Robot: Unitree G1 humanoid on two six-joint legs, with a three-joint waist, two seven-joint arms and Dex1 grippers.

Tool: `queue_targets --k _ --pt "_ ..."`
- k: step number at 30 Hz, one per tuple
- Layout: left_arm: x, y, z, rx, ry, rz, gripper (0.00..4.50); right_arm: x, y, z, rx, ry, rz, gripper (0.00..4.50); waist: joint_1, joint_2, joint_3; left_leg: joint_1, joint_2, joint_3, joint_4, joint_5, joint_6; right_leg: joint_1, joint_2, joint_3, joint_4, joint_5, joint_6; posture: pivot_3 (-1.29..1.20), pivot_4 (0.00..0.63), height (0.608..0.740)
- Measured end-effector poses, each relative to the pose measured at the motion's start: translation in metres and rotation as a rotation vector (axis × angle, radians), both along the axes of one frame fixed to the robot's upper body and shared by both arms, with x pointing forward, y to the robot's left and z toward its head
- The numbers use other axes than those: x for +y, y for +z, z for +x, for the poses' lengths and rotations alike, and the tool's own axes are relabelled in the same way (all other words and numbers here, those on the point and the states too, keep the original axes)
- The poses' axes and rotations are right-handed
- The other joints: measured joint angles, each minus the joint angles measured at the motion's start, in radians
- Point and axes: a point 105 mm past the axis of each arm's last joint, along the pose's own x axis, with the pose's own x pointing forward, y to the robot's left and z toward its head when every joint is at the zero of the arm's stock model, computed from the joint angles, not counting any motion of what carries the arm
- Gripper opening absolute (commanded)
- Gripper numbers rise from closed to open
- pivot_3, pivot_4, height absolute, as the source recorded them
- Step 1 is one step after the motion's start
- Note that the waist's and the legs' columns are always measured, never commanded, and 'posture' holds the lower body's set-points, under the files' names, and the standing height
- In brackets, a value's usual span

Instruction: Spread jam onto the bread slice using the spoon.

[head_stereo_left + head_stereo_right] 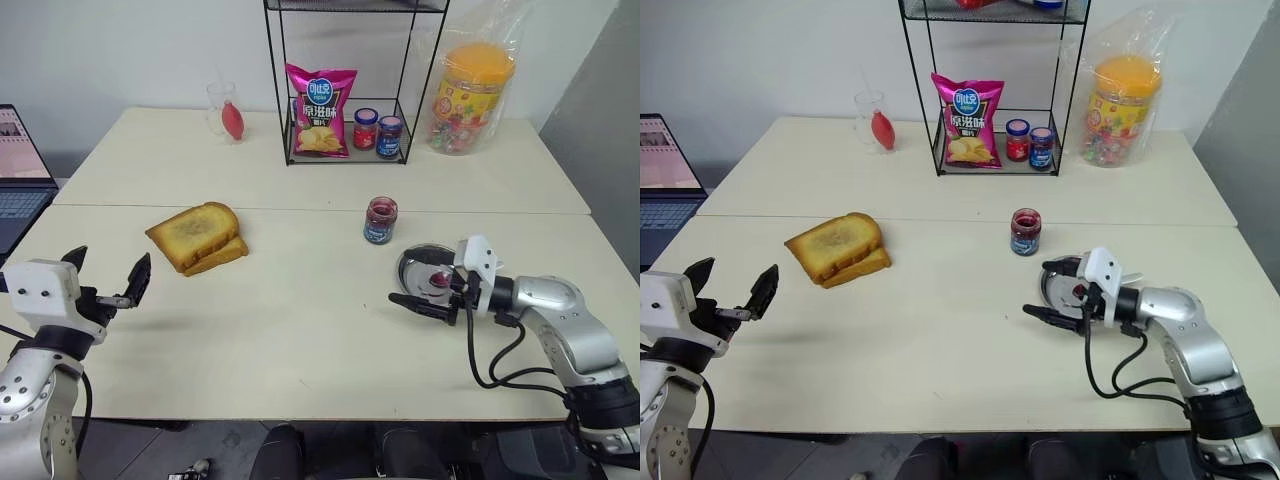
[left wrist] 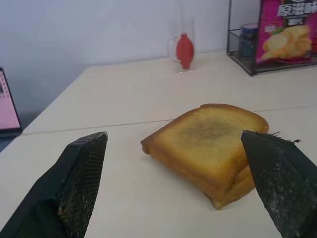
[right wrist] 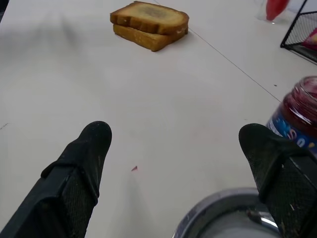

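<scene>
Two grippers hang nearest over the smooth cream table (image 1: pixel 300 340), both with black textured fingers spread wide and empty: the left gripper (image 1: pixel 108 280) at the left edge, the right gripper (image 1: pixel 425 297) beside a round steel dish (image 1: pixel 412 265). Whether the spoon lies in the dish I cannot tell. Farther on, two squarish toasted slices are stacked; the bread slice (image 1: pixel 222 256) lies under a darker-centred slice (image 1: pixel 193 228). Right of them stands the open glass jar of dark red jam (image 1: pixel 381 213). A black wire rack (image 1: pixel 345 80) stands behind.
</scene>
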Motion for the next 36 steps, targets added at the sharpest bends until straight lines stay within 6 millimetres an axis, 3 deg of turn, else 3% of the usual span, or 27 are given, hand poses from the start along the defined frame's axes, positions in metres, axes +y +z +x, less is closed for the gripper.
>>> queue_targets --k 5,16,23,36 --pt "0.008 -0.003 0.019 -0.001 0.063 -0.156 4.50 0.017 0.020 0.006 -0.002 0.039 0.017 4.48 0.001 0.000 0.000 -0.001 0.000 -0.001 0.000 0.000 0.000 0.000 0.000 -0.001 0.000 0.001 -0.001 0.00 0.150 0.740" --pt "0.014 -0.029 0.055 0.096 0.124 -0.443 4.50 0.043 0.031 -0.006 0.020 0.161 0.022 4.48 0.011 0.000 0.000 -0.004 -0.001 -0.005 0.000 0.000 0.000 -0.001 0.000 -0.004 0.000 0.003 -0.005 0.00 0.150 0.740" --pt "0.005 -0.039 0.070 0.189 0.071 -0.465 4.50 0.059 0.046 -0.006 0.022 0.191 0.078 4.48 0.015 0.000 0.000 -0.004 -0.001 -0.007 0.000 0.000 0.000 -0.001 0.000 -0.005 -0.001 0.003 -0.005 0.00 0.150 0.740" --pt "-0.005 -0.043 0.095 0.267 0.024 -0.471 4.50 0.063 0.048 -0.007 0.004 0.196 0.081 4.48 0.015 0.000 0.000 -0.006 -0.002 -0.009 0.000 0.000 -0.001 -0.002 0.000 -0.007 0.000 0.003 -0.005 0.00 0.150 0.740"
